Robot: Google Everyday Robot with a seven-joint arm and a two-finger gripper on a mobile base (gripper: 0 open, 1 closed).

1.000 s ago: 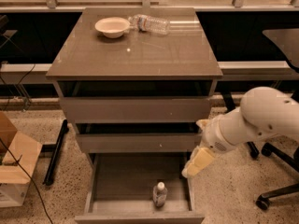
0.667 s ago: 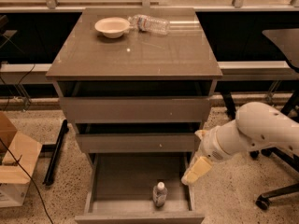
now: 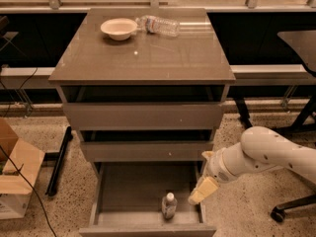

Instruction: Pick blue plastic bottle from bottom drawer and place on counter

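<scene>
blue bottle (image 3: 169, 205) stands upright on the floor of the open bottom drawer (image 3: 129, 194), close to its near front and right of centre. gripper (image 3: 203, 190) hangs just right of it, over the drawer's right wall, not touching it; it is set wide open. the blue bottle looks light, thin-walled and smooth, so it would likely tip if nudged and dent if squeezed hard; the body below the white cap seems the best hold. farther back, the counter (image 3: 143, 58) carries a bowl (image 3: 119, 28) and a clear bottle (image 3: 158, 25) at its far edge.
</scene>
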